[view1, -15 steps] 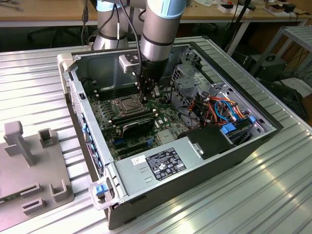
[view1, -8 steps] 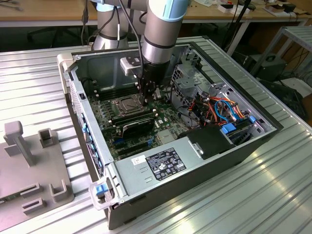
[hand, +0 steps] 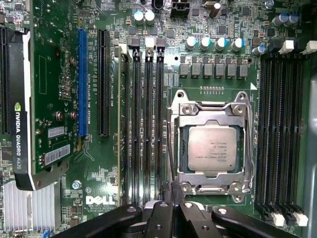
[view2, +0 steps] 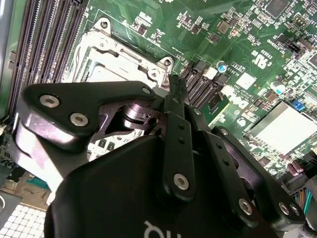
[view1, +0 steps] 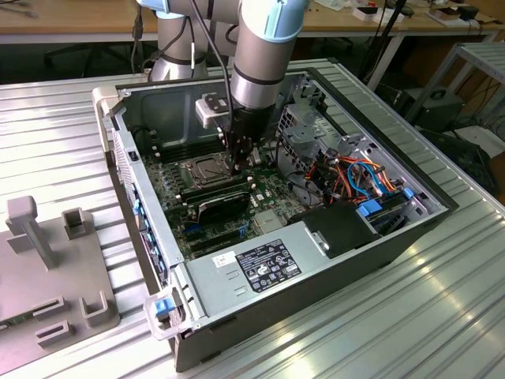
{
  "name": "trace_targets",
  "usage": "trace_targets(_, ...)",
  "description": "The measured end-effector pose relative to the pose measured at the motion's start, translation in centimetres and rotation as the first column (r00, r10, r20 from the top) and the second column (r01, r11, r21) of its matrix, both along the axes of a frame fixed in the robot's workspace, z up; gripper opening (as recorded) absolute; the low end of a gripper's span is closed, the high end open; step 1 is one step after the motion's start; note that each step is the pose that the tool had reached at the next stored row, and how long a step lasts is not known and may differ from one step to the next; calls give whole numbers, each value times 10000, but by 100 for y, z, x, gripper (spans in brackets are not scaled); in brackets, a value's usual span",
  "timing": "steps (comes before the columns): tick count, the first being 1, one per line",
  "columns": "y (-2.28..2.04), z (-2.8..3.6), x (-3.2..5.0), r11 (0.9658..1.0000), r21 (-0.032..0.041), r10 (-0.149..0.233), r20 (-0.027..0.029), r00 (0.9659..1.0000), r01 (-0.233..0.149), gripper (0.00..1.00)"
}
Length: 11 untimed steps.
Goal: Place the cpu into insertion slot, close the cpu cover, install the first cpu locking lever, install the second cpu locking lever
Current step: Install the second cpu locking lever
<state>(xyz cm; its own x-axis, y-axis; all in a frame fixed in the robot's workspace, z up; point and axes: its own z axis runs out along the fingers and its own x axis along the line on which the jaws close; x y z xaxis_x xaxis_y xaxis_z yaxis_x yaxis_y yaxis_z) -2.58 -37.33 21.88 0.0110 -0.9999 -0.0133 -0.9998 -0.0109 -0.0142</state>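
Note:
The cpu (hand: 213,147), a silvery square chip, sits in the insertion slot (view1: 207,170) on the green motherboard. The cpu cover (hand: 213,112), a silver frame with a square cut-out, lies flat over it. A thin wire locking lever (hand: 170,148) runs along one side of the socket. My gripper (view1: 239,162) reaches down into the open computer case at the socket's edge, on the exterior view's right of it. Its black fingers are together, and the gripper (hand: 166,194) has its tips at the lever's end. In the second wrist view the gripper (view2: 177,85) hangs just beside the socket's corner.
Long black memory slots (hand: 280,134) flank the socket. A graphics card (hand: 17,99) and a heat sink (hand: 25,208) lie beyond them. The power supply (view1: 260,264), drive bays and coloured cables (view1: 355,178) crowd the case. A grey fixture (view1: 47,268) stands on the ribbed metal table.

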Motion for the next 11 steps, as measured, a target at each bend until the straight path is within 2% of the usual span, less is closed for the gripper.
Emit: trace_targets(11, -4, -1, -116, 10000, -2, 15, 0, 10000, -15, 11)
